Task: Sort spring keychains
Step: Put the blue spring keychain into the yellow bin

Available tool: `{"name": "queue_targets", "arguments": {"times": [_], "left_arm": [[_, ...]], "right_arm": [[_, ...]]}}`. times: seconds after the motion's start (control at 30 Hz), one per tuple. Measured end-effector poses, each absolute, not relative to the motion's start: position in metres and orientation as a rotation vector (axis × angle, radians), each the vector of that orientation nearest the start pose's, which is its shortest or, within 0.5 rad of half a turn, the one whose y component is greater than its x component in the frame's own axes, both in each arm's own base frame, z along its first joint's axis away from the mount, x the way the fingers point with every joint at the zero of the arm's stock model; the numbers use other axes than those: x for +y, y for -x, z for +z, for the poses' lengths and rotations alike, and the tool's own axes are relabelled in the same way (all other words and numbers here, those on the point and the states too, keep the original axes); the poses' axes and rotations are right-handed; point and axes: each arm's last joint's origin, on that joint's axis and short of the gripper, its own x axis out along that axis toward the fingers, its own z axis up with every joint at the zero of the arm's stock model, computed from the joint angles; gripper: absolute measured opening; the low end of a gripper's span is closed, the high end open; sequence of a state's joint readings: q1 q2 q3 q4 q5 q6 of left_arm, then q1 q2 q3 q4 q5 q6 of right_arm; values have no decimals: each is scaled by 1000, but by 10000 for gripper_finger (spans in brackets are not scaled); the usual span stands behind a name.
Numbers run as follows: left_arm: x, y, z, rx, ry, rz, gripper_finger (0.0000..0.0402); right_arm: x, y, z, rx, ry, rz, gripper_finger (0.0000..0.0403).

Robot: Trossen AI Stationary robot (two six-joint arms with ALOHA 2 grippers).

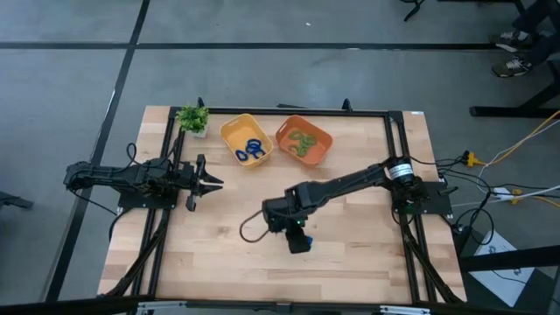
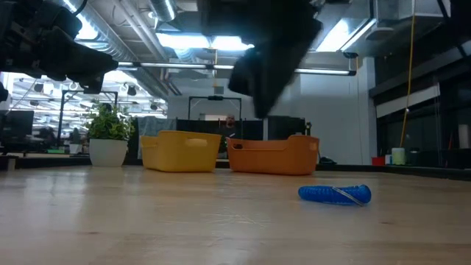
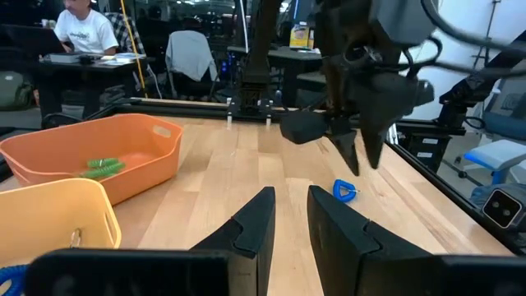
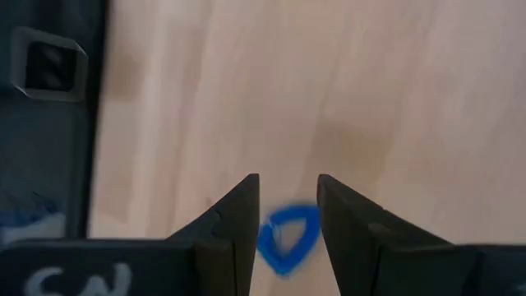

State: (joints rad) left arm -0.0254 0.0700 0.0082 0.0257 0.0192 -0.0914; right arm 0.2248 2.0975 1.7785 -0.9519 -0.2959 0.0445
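The right gripper (image 4: 285,218) hovers over the last blue keychain (image 4: 287,237) lying on the table (image 1: 219,236) — fingers slightly parted, holding nothing. Next, likely: descend, pinch, carry it to the yellow tray (image 1: 229,131).

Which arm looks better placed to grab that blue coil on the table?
Right. Its gripper hangs open directly over the blue coil; the left gripper waits far off.

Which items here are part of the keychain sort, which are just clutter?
Job:
- blue keychain on the table, under the right gripper, fingers open
- yellow tray holding blue keychains
- orange tray holding green keychains

Not job:
- potted plant
- left gripper, waiting
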Motion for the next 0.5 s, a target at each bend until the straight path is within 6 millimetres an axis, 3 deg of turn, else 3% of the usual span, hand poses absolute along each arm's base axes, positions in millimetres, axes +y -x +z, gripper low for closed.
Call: {"name": "queue_targets", "arguments": {"times": [0.23, 0.5], "left_arm": [[-3, -101, 163, 38, 91, -43, 70], [-3, -101, 163, 38, 91, -43, 70]], "right_arm": [[118, -400, 190, 1413, -14, 388, 123], [117, -383, 155, 1501, -26, 361, 123]]}}
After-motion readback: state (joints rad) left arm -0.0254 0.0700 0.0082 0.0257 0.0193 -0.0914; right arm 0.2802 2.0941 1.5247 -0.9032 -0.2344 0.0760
